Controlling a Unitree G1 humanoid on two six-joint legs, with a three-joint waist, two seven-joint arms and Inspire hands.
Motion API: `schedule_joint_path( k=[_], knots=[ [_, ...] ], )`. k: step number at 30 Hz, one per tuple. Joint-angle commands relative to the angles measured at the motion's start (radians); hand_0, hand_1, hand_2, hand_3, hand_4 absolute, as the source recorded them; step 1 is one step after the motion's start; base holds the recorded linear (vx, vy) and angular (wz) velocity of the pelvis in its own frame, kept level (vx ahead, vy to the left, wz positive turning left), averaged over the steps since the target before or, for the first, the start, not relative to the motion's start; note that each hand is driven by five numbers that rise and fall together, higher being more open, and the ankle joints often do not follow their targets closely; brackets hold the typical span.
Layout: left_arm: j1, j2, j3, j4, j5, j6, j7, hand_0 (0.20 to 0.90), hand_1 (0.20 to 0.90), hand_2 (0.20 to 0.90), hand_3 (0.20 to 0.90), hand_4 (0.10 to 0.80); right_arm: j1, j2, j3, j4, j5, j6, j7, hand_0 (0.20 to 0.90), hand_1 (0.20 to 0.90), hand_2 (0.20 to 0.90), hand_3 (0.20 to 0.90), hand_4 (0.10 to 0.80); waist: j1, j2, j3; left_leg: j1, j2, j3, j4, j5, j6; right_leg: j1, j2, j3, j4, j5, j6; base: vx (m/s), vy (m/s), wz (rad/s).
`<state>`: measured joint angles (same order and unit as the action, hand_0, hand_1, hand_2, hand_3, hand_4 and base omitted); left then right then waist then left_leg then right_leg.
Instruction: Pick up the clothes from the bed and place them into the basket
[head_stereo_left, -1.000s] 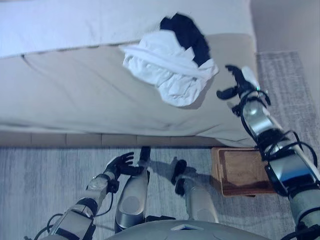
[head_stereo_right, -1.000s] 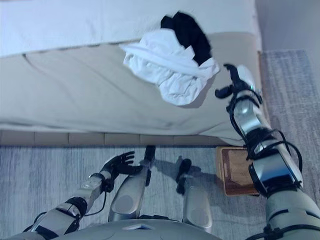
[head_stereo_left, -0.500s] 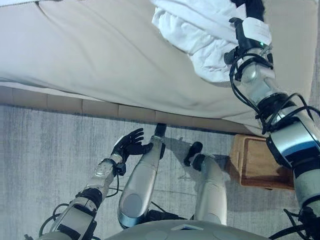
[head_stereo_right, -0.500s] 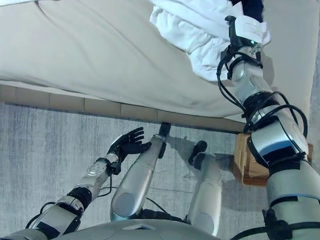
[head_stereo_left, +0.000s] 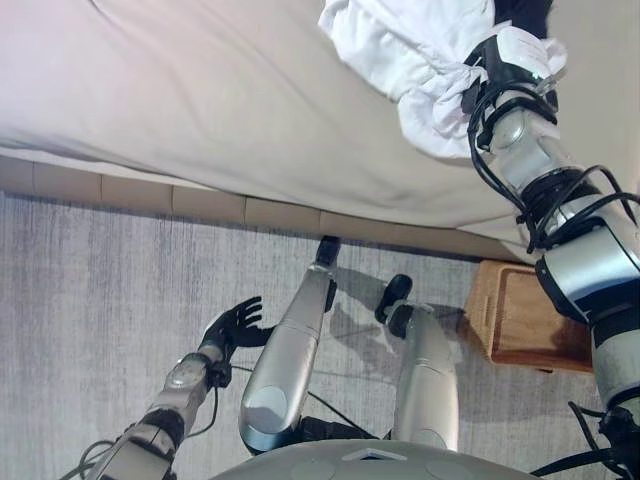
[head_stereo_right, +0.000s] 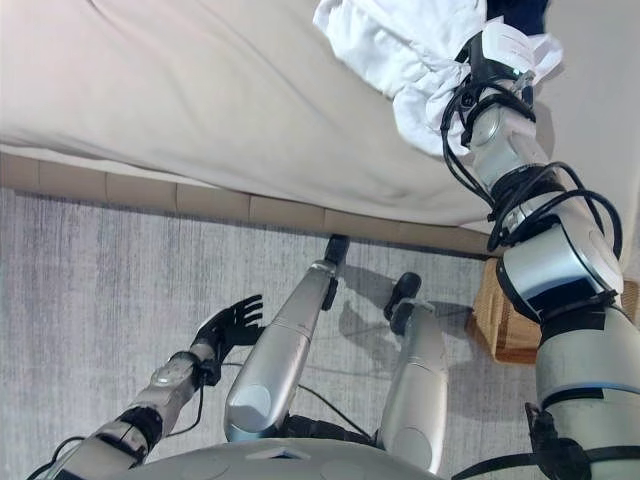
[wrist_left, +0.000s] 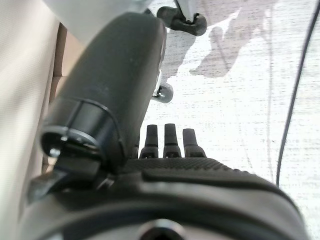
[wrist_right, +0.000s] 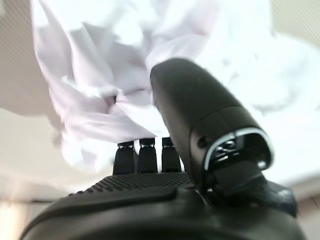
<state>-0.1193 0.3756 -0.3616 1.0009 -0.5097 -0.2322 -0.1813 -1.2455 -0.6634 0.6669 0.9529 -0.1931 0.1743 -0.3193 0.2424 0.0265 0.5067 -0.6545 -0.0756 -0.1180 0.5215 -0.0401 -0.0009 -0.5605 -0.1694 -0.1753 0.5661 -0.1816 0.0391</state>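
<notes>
A pile of white clothes (head_stereo_left: 400, 50) lies on the beige bed (head_stereo_left: 200, 90) at the far right, with a dark garment (head_stereo_left: 522, 12) behind it. My right hand (head_stereo_left: 508, 62) is stretched out onto the near right side of the white clothes. In the right wrist view its fingers (wrist_right: 145, 155) are straight and press into the white cloth (wrist_right: 100, 85), with the thumb (wrist_right: 200, 125) raised beside them. My left hand (head_stereo_left: 232, 325) hangs open over the carpet, and its straight fingers (wrist_left: 170, 142) also show in the left wrist view. A brown basket (head_stereo_left: 525, 320) stands on the floor at the right.
The bed's padded base (head_stereo_left: 150, 195) runs across the view in front of me. Grey carpet (head_stereo_left: 80, 300) covers the floor on my side. The basket stands close to the bed's right corner, under my right arm.
The camera has tilted down and nearer. My right hand has moved from beside the pile onto the white clothes. My left hand has dropped lower beside my leg.
</notes>
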Motion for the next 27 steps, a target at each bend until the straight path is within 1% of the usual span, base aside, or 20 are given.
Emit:
schedule_joint_path(
  k=[1, 2, 3, 5, 6, 7, 9, 12, 13, 16, 20, 24, 27],
  knots=[
    [0.015, 0.045, -0.012, -0.008, 0.032, -0.009, 0.011, 0.900, 0.900, 0.900, 0.900, 0.800, -0.095, -0.137, -0.070, -0.143, 0.026, -0.080, -0.237, 0.300, 0.300, 0.300, 0.200, 0.100, -0.007, -0.034, -0.064, 0.116, -0.008, 0.036, -0.084, -0.039, 0.056, 0.094, 0.039, -0.001, -0.076, 0.104, 0.008, -0.043, -0.160, -0.14],
    [0.012, 0.049, -0.012, -0.006, 0.043, 0.001, 0.014, 0.900, 0.900, 0.900, 0.900, 0.800, -0.096, -0.154, -0.099, -0.173, 0.039, -0.088, -0.280, 0.300, 0.300, 0.300, 0.200, 0.100, -0.012, -0.046, -0.082, 0.145, -0.006, 0.039, -0.132, -0.009, 0.056, 0.122, 0.036, -0.009, -0.133, 0.142, 0.009, -0.048, -0.144, -0.09],
    [0.010, 0.052, -0.014, -0.004, 0.050, 0.003, 0.015, 0.900, 0.900, 0.900, 0.900, 0.800, -0.099, -0.163, -0.109, -0.182, 0.048, -0.106, -0.312, 0.300, 0.300, 0.300, 0.200, 0.100, -0.015, -0.053, -0.093, 0.163, -0.005, 0.039, -0.151, -0.008, 0.055, 0.139, 0.035, -0.009, -0.155, 0.149, 0.012, -0.057, -0.166, 0.01],
    [0.007, 0.051, -0.013, 0.005, 0.081, 0.016, 0.019, 0.900, 0.900, 0.900, 0.900, 0.800, -0.102, -0.196, -0.147, -0.221, 0.056, -0.112, -0.355, 0.300, 0.300, 0.300, 0.200, 0.100, -0.025, -0.068, -0.119, 0.222, 0.003, 0.043, -0.207, -0.006, 0.049, 0.193, 0.034, -0.011, -0.221, 0.161, 0.022, 0.024, -0.149, 0.04],
    [0.007, 0.051, -0.016, 0.016, 0.093, 0.033, 0.020, 0.900, 0.900, 0.900, 0.900, 0.800, -0.103, -0.227, -0.155, -0.247, 0.070, -0.110, -0.350, 0.300, 0.300, 0.300, 0.200, 0.100, -0.035, -0.079, -0.150, 0.272, 0.008, 0.041, -0.257, -0.002, 0.045, 0.239, 0.036, -0.011, -0.274, 0.167, 0.027, 0.073, -0.114, -0.02],
    [0.008, 0.049, -0.018, 0.024, 0.104, 0.038, 0.021, 0.900, 0.900, 0.900, 0.900, 0.800, -0.102, -0.246, -0.159, -0.262, 0.078, -0.112, -0.359, 0.300, 0.300, 0.300, 0.200, 0.100, -0.041, -0.083, -0.165, 0.302, 0.013, 0.042, -0.286, 0.001, 0.042, 0.266, 0.037, -0.014, -0.301, 0.169, 0.030, 0.087, -0.089, -0.07],
    [0.017, 0.040, -0.022, 0.046, 0.131, 0.057, 0.023, 0.900, 0.900, 0.900, 0.900, 0.800, -0.104, -0.300, -0.165, -0.298, 0.098, -0.091, -0.331, 0.300, 0.300, 0.300, 0.200, 0.100, -0.059, -0.093, -0.215, 0.392, 0.022, 0.051, -0.372, 0.013, 0.034, 0.343, 0.044, -0.016, -0.382, 0.183, 0.038, 0.103, -0.065, -0.10],
    [0.037, 0.020, -0.024, 0.096, 0.181, 0.070, 0.026, 0.900, 0.900, 0.900, 0.900, 0.800, -0.086, -0.383, -0.177, -0.329, 0.135, -0.091, -0.287, 0.300, 0.300, 0.300, 0.200, 0.100, -0.093, -0.106, -0.297, 0.510, 0.031, 0.071, -0.488, 0.034, 0.026, 0.437, 0.059, -0.008, -0.475, 0.203, 0.042, 0.150, -0.059, -0.19],
    [0.041, 0.014, -0.023, 0.116, 0.196, 0.074, 0.027, 0.900, 0.900, 0.900, 0.900, 0.800, -0.078, -0.411, -0.184, -0.342, 0.145, -0.090, -0.267, 0.300, 0.300, 0.300, 0.200, 0.100, -0.108, -0.108, -0.326, 0.537, 0.034, 0.080, -0.513, 0.039, 0.024, 0.456, 0.063, -0.003, -0.493, 0.208, 0.042, 0.119, -0.058, -0.15],
    [0.040, 0.005, -0.012, 0.146, 0.222, 0.089, 0.023, 0.900, 0.900, 0.900, 0.900, 0.800, -0.051, -0.455, -0.204, -0.362, 0.152, -0.086, -0.240, 0.300, 0.300, 0.300, 0.200, 0.100, -0.135, -0.111, -0.377, 0.597, 0.041, 0.098, -0.576, 0.055, 0.021, 0.493, 0.075, 0.013, -0.521, 0.216, 0.041, 0.081, -0.063, -0.17],
    [0.033, -0.009, -0.006, 0.173, 0.253, 0.108, 0.010, 0.900, 0.900, 0.900, 0.900, 0.800, 0.001, -0.518, -0.264, -0.391, 0.173, -0.101, -0.239, 0.300, 0.300, 0.300, 0.200, 0.100, -0.176, -0.110, -0.431, 0.647, 0.047, 0.123, -0.605, 0.054, 0.017, 0.530, 0.089, 0.036, -0.543, 0.215, 0.034, 0.043, -0.053, -0.22],
    [0.034, -0.020, 0.003, 0.188, 0.265, 0.128, 0.006, 0.900, 0.900, 0.900, 0.900, 0.800, 0.061, -0.559, -0.342, -0.442, 0.216, -0.131, -0.289, 0.300, 0.300, 0.300, 0.200, 0.100, -0.218, -0.109, -0.456, 0.686, 0.049, 0.161, -0.600, 0.035, 0.017, 0.553, 0.098, 0.068, -0.559, 0.211, 0.026, 0.008, -0.021, -0.27],
    [0.030, -0.022, 0.008, 0.190, 0.267, 0.155, 0.004, 0.900, 0.900, 0.900, 0.900, 0.800, 0.109, -0.581, -0.397, -0.467, 0.231, -0.132, -0.304, 0.300, 0.300, 0.300, 0.200, 0.100, -0.240, -0.108, -0.469, 0.706, 0.048, 0.180, -0.599, 0.024, 0.018, 0.567, 0.103, 0.086, -0.573, 0.213, 0.024, -0.001, -0.013, -0.31]
  ],
)
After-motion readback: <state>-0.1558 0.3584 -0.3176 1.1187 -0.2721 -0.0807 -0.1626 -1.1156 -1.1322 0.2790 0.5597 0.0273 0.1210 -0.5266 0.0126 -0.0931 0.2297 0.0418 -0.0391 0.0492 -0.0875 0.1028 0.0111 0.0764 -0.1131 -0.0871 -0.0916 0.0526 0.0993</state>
